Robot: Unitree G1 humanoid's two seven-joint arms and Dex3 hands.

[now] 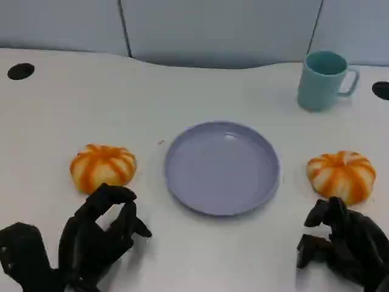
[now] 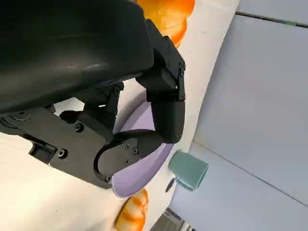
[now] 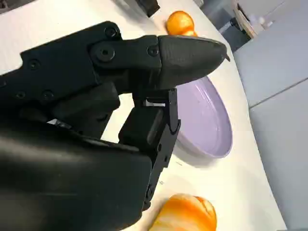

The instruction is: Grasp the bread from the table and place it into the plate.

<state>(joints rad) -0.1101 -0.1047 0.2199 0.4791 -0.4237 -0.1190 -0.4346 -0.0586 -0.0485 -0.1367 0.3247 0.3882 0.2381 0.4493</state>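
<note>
Head view: left hand [image 1: 100,234] near the plate's [image 1: 222,167] left edge, fingers nearly closed, holding nothing; just beyond it sits the left bread [image 1: 103,167] — round, lobed, orange-and-cream striped, glossy. Right hand [image 1: 343,240], likewise empty and nearly closed, sits below the right bread [image 1: 341,175] at the plate's right. Plate: smooth lavender, shallow-rimmed. Risk — fingers could nudge the domed bun so it slides on the slick white table [image 1: 182,91]; a hard squeeze may dent it.
</note>
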